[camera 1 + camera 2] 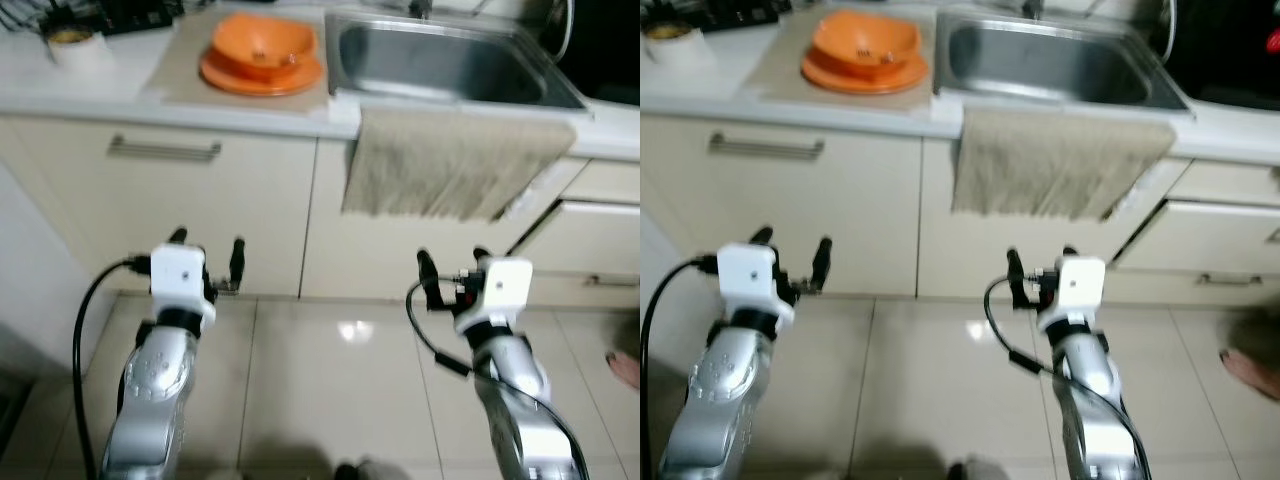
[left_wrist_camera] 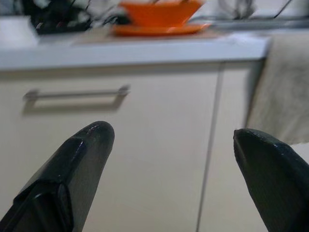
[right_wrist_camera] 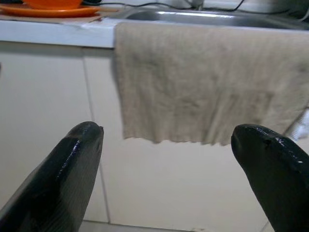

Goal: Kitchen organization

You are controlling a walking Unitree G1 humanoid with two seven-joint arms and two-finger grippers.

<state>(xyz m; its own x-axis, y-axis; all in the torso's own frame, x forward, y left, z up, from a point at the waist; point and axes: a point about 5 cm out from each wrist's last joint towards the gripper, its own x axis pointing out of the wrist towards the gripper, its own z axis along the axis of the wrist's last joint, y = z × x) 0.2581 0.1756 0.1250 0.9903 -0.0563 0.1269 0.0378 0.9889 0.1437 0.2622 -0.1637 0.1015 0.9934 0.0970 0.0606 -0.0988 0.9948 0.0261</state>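
Both grippers' fingers apart, left gripper [image 1: 207, 262], right gripper [image 1: 451, 266], beige towel [image 1: 450, 160] over sink [image 1: 450, 62], orange bowl [image 1: 262, 42] on counter

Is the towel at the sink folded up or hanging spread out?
Spread: the towel drapes flat over the counter edge before the sink, hanging down the cabinet front.

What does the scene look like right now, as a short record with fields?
counter: orange bowl stacked on an orange plate, both on a mat left of the sink
towel: beige towel draped over the counter edge in front of the sink
cup: small white cup at the counter's far left
left gripper: open, held low before the drawer handle
right gripper: open, held low below the towel
floor: pale tiles
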